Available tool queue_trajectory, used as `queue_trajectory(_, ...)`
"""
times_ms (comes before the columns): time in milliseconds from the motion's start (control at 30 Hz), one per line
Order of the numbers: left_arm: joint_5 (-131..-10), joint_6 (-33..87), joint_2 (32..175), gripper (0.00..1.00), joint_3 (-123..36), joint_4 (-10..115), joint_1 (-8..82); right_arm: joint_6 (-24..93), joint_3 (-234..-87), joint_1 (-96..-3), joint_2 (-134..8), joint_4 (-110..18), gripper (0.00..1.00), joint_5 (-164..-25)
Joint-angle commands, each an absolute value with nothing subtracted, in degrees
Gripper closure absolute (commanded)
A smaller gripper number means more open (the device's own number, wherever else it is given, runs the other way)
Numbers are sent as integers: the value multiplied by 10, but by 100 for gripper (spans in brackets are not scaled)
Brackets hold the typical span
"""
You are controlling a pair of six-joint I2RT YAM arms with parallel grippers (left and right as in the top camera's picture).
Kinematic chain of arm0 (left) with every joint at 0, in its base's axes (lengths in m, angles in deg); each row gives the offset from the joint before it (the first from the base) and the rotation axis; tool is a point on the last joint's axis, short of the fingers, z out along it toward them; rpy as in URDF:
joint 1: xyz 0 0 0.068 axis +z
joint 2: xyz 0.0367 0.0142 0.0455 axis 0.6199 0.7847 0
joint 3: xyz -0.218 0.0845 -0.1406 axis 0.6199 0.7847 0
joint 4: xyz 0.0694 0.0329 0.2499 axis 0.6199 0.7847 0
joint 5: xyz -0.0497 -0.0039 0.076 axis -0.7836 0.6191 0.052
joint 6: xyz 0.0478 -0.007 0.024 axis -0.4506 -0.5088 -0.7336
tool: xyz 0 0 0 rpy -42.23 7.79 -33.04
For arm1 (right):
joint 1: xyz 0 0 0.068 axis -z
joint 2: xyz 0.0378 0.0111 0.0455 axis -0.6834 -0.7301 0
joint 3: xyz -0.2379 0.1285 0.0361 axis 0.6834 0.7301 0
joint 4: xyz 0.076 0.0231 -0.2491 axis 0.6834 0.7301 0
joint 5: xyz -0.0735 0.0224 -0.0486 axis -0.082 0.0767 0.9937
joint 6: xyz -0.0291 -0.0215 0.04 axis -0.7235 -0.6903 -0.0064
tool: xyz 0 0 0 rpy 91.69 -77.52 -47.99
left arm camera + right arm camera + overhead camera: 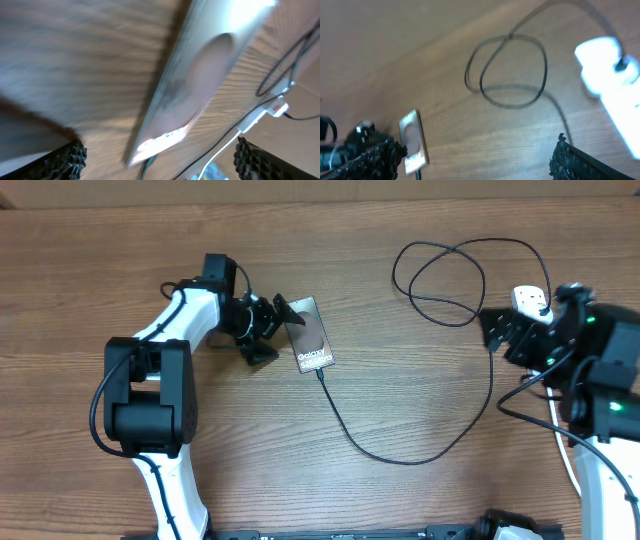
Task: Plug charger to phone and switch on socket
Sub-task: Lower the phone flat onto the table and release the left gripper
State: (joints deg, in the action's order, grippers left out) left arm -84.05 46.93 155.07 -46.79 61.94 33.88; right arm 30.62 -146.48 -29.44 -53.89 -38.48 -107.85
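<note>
The phone (311, 334) lies flat left of the table's middle, lettering toward the near side. The black charger cable (420, 455) meets the phone's near end, runs in an arc to the right and loops (440, 275) at the back. My left gripper (276, 330) is open, its fingers just left of the phone; in the left wrist view the phone (200, 85) fills the space ahead of the open jaws (160, 160). The white socket (533, 302) is at the right edge, mostly hidden under my right arm. My right gripper (503, 335) is open beside it, empty. The right wrist view shows the socket (615, 90) and the phone (413, 141).
The thick white cord (562, 455) runs down the right side beside the right arm. Bare wooden table (420, 380) lies between the phone and the socket, crossed only by the cable.
</note>
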Motion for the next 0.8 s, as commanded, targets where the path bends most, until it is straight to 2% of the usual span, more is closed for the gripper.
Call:
queue_trajectory(0,-682,439,1588,0,-444,681,347,282,-1530,-289,-565,-387,2,-1073)
queue_trajectory(233,-676,424,1588,0,-481,772,347,278,-1574,-279,-671,-391,3,-1054)
queue_trajectory(300,-673,413,1588,1,-506,806,347,278,-1584,-266,-699,-394,8,-1054)
queue_trajectory(333,-659,413,1588,1,-530,832,346,278,-1593,-248,-724,-396,19,-1054)
queue_trajectory(433,-646,398,1588,0,-572,866,345,278,-1613,-210,-764,-396,39,-1054)
queue_trajectory(467,-646,391,1587,0,-601,886,345,278,-1628,-180,-790,-396,62,-1057)
queue_trajectory(567,-646,383,1587,0,-656,912,345,282,-1640,-133,-819,-412,91,-1083)
queue_trajectory(633,-648,369,1586,0,-697,926,343,303,-1640,-98,-831,-444,96,-1085)
queue_trajectory(767,-648,341,1582,1,-763,942,329,322,-1641,-60,-856,-495,96,-1095)
